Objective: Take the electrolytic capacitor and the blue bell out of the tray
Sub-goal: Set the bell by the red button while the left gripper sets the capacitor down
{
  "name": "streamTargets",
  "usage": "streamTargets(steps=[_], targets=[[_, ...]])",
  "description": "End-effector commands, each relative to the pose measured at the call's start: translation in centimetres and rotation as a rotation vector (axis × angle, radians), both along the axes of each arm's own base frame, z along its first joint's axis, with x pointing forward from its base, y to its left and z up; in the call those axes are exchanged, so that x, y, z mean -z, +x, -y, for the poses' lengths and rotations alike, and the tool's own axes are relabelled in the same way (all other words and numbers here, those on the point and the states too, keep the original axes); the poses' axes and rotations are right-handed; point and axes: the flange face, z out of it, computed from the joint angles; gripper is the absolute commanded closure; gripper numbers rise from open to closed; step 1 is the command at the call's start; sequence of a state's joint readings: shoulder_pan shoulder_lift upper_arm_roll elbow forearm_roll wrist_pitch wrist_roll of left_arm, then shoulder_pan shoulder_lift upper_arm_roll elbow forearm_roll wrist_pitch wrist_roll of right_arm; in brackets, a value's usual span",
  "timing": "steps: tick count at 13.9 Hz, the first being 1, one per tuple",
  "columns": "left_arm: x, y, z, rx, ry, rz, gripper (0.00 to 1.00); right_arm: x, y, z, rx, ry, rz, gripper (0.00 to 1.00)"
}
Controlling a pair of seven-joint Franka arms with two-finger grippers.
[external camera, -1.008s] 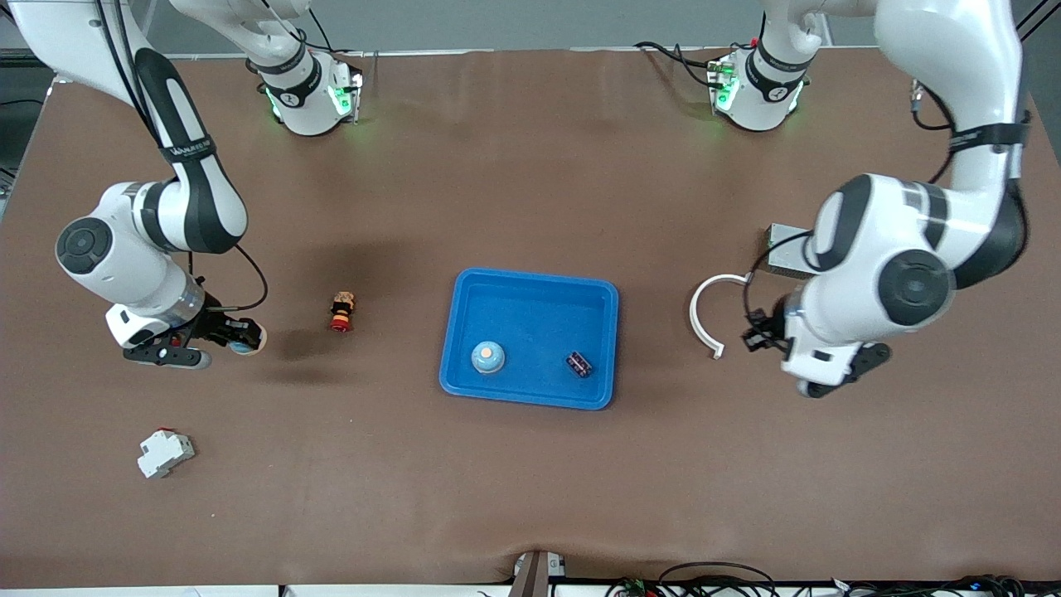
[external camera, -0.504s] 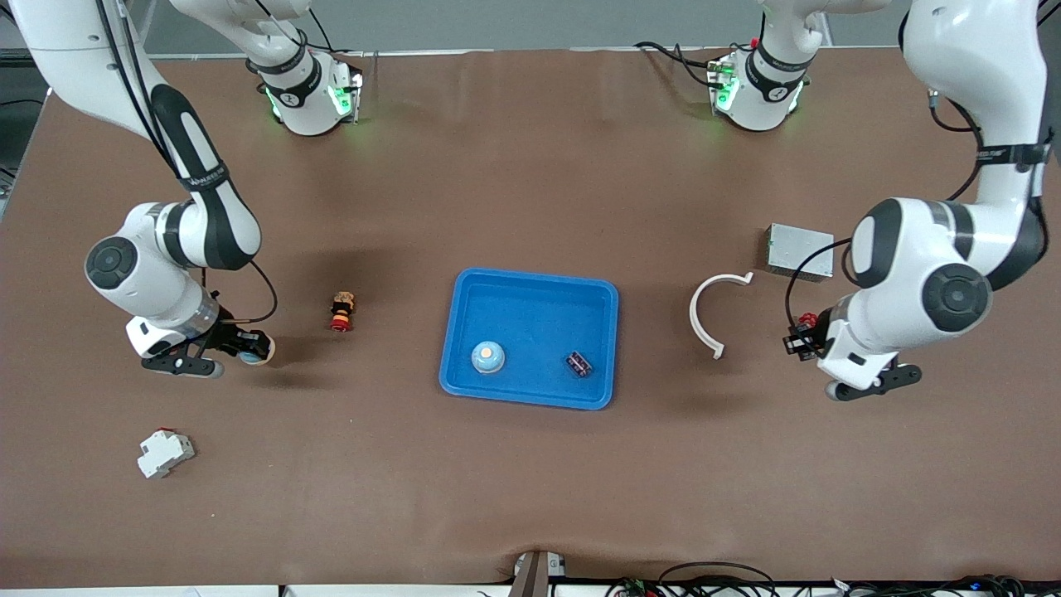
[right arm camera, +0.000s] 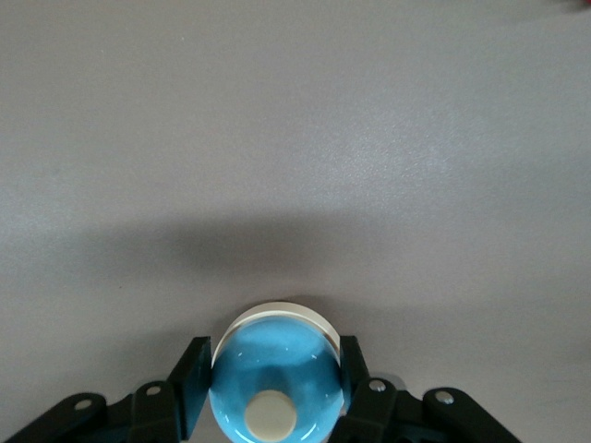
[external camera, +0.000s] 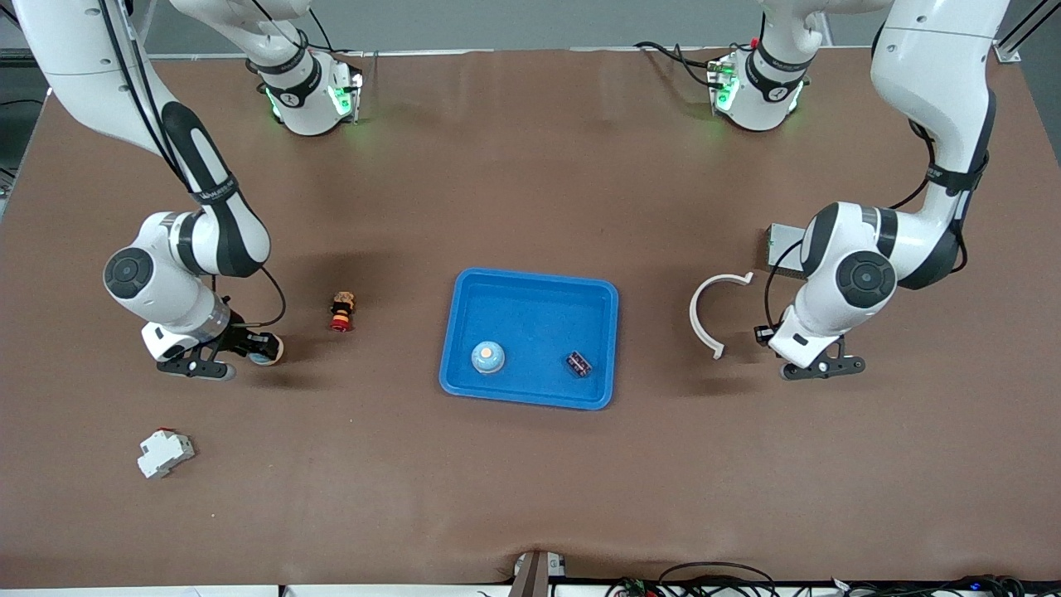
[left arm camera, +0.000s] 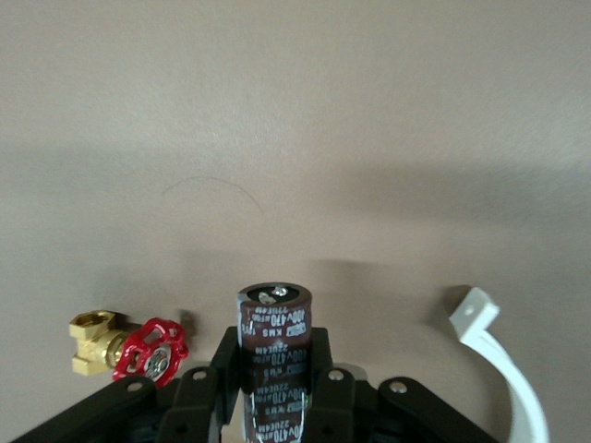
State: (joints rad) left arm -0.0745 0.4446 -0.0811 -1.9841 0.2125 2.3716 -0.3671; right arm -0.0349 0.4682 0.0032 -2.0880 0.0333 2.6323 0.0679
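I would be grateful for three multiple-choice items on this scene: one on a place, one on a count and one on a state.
1. In the blue tray, where does the tray bell lie from the tray capacitor?
A. toward the right arm's end
B. toward the left arm's end
C. on top of it

2. How many things lie in the blue tray?
A. one
B. two
C. four

3. What do the tools hold?
A. nothing
B. right tool the held bell, left tool the held capacitor
C. right tool a capacitor, left tool a bell

Answers:
1 A: the front view shows the two side by side.
2 B: only those two lie in it.
3 B: each wrist view shows the fingers clamped on its part, the right tool over the table near the small striped figure, the left tool beside the white arc.
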Motion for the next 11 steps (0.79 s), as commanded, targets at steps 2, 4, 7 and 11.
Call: streamTargets(steps=[2,4,7,11], targets=[[0.7,-0.5,-0.5,0.043,0.014,0.010,1.00,1.0,0.6,0.0,0.019,0.027,-0.007,1.00],[1.3,-0.7,-0.7,0.042,0.010,0.010,1.00,1.2,0.6,0.0,0.018,0.027,-0.009,1.00],[2.2,-0.8,-1.4,0.039,0.001,0.022,1.00,1.4,0.7,0.0,0.022,0.028,-0.011,1.00],[3.6,-0.9,-2.3,0.052,0.004,0.024,1.00,1.3,0.9,0.2,0.024,0.027,-0.009,0.00]])
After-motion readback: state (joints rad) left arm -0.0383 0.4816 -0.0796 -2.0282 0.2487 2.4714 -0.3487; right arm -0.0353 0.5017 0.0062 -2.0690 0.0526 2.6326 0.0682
